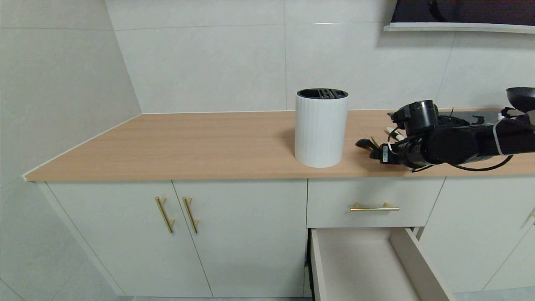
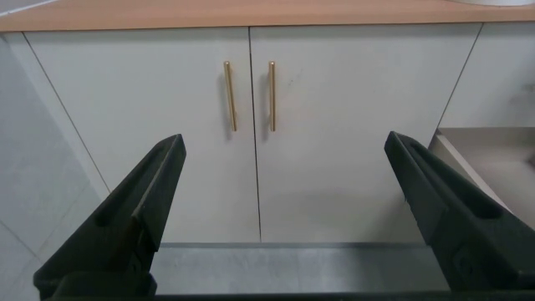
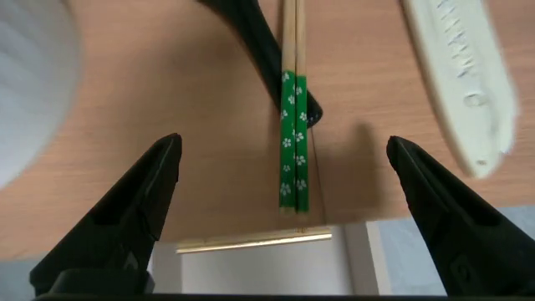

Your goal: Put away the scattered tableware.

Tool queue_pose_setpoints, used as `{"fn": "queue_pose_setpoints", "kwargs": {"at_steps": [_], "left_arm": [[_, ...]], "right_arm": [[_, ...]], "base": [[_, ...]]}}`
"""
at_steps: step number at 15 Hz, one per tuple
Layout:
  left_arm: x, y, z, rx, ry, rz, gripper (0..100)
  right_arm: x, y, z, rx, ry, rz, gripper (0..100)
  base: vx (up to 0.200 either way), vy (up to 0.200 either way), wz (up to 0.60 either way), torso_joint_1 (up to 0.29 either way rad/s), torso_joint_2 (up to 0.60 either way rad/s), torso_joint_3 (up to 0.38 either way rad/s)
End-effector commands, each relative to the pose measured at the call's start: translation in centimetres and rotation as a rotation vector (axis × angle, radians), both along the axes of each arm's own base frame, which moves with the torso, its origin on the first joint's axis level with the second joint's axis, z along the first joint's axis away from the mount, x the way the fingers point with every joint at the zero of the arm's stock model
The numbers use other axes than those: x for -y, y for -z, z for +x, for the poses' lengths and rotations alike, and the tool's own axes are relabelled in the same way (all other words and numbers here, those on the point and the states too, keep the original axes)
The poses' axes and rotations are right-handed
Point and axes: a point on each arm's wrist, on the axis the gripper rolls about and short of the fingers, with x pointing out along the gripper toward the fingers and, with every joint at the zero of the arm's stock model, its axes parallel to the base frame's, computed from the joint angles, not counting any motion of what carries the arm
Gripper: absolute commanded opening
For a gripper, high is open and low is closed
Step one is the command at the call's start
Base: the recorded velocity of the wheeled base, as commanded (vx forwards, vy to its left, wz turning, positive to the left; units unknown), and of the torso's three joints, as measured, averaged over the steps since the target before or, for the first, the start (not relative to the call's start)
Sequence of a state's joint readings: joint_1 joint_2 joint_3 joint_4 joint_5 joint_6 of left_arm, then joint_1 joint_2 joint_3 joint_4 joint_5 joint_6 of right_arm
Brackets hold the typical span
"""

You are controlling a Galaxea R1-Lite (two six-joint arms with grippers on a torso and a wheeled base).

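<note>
The left hand [image 2: 284,142] hangs wide open before the cabinet doors [image 2: 251,125]. On the worktop [image 1: 188,142] a white holder [image 1: 321,129] stands near the front edge — right of it the right hand [image 3: 282,142], spread wide, hovers over green-ended chopsticks [image 3: 292,180] lying on perhaps a black spoon [image 3: 259,42].

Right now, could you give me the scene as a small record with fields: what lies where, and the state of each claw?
counter: wooden, above white doors
holder: white, upright on the counter
chopsticks: a pair with green flowered ends, flat on the counter near the holder
black utensil: on the counter, under the chopsticks
white utensil: on the counter, apart from the chopsticks
right claw: open, one finger on each side of the chopsticks
left claw: open, facing the doors
drawer: pulled open below the counter
</note>
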State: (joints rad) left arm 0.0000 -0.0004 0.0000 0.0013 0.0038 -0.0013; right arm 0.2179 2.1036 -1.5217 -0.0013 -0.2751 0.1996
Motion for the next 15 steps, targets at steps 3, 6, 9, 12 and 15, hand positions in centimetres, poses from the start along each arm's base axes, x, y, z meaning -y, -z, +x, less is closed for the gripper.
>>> {"fn": "queue_pose_setpoints", "kwargs": {"at_steps": [3,6,9,12,15], "left_arm": [[0.0,0.0,0.0,-0.001,-0.001,0.000,100],[0.0,0.0,0.0,-0.001,-0.001,0.000,100],[0.0,0.0,0.0,-0.001,-0.001,0.000,100],[0.0,0.0,0.0,-0.001,-0.001,0.000,100],[0.0,0.0,0.0,-0.001,-0.001,0.000,100]], "right_arm": [[0.0,1.1,0.5,-0.023,0.002,-0.006,100],[0.5,0.6,0.7,-0.007,0.016,0.000,0],[0.8,0.1,0.5,0.001,0.022,0.002,0],[0.9,-0.1,0.4,0.004,0.022,0.002,0],[1.1,-2.2,-1.0,0.045,0.032,0.027,0]], "base": [[0.000,0.000,0.00,0.000,0.00,0.000],[0.000,0.000,0.00,0.000,0.00,0.000],[0.000,0.000,0.00,0.000,0.00,0.000],[0.000,0.000,0.00,0.000,0.00,0.000],[0.000,0.000,0.00,0.000,0.00,0.000]]}}
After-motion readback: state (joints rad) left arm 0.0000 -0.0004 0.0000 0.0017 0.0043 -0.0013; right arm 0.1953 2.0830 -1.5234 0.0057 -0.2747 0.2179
